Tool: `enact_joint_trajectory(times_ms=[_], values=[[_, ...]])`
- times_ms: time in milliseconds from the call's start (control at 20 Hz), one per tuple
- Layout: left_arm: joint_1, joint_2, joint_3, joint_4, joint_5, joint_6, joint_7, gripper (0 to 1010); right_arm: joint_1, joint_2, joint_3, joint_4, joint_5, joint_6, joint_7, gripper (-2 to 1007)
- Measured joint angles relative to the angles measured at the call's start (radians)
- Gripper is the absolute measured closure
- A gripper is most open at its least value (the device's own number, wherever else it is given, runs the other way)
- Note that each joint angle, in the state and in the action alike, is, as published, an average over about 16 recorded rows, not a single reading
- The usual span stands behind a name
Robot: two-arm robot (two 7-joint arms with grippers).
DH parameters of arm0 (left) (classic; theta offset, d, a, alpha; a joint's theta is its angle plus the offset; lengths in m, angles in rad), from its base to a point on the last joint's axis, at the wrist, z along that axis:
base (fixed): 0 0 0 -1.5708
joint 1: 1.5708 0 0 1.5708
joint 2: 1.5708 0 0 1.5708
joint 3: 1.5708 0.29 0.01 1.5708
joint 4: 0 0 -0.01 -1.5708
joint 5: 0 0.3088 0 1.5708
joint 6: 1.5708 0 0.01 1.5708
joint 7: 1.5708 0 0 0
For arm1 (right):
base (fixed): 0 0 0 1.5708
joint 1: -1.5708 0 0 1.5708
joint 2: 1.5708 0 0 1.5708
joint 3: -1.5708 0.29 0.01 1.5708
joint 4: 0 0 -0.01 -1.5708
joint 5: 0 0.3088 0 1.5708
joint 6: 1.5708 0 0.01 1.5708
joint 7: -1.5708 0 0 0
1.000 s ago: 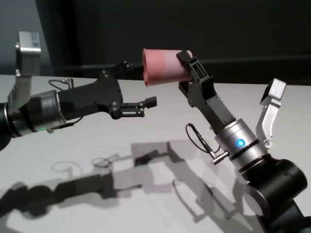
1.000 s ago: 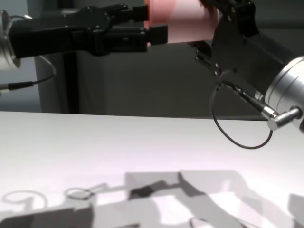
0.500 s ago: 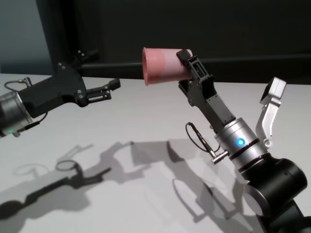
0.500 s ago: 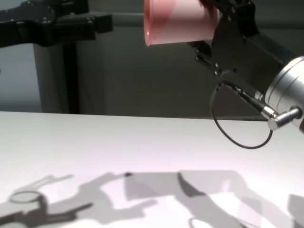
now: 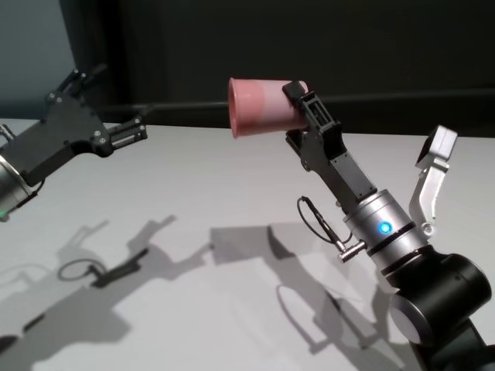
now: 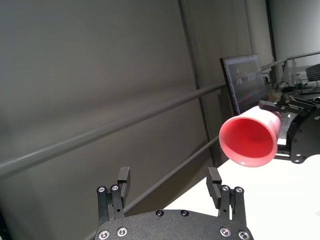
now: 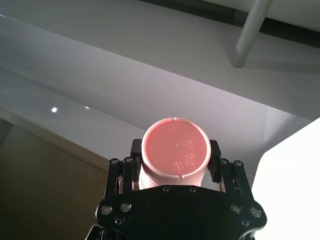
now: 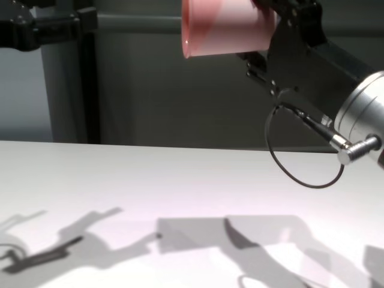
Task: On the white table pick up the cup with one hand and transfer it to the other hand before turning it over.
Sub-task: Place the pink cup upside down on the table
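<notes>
Cup [image 5: 265, 106]: pink handleless tumbler, held on its side high above the tabletop [image 5: 232, 185], clear of the surface. Rim faces the robot's left, flat base faces back along the right arm. In the left wrist view the open mouth [image 6: 248, 142] shows as a round pink-red hollow. In the right wrist view the moulded base [image 7: 175, 149] fills the gap between the two black fingers.

Right end effector [image 5: 300, 104]: black, angular, clamped on the cup near its base, one finger [image 7: 135, 148] on each side of the wall. It rises from a silver cylindrical arm segment [image 5: 383, 228] with a blue light. A thin black cable loop [image 8: 300, 162] hangs below that segment, under and to the right of the cup in the chest view.

Left end effector [image 5: 116, 104]: black, fingers spread and holding nothing. It sits well apart from the cup, on the rim side, at about the same height in the head view. From its own wrist camera its two fingertips [image 6: 123, 176] stand wide apart, with the cup beyond them.

Tabletop: plain matte white, below the cup, carrying grey shadows [image 5: 232, 255] of both arms.
</notes>
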Motion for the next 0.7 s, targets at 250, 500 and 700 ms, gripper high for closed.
enact_joint_trajectory(times_ms=[250,500,700], values=[[0.045,-0.009,-0.037,-0.025,0.029,0.009,0.077,9,0.000,0.000,0.000,0.000,0.000,0.000,0.000,258],[0.079,-0.022,-0.064,-0.030,0.040,0.016,0.120,9,0.000,0.000,0.000,0.000,0.000,0.000,0.000,258],[0.100,-0.035,-0.077,-0.020,0.049,0.006,0.131,9,0.000,0.000,0.000,0.000,0.000,0.000,0.000,258]])
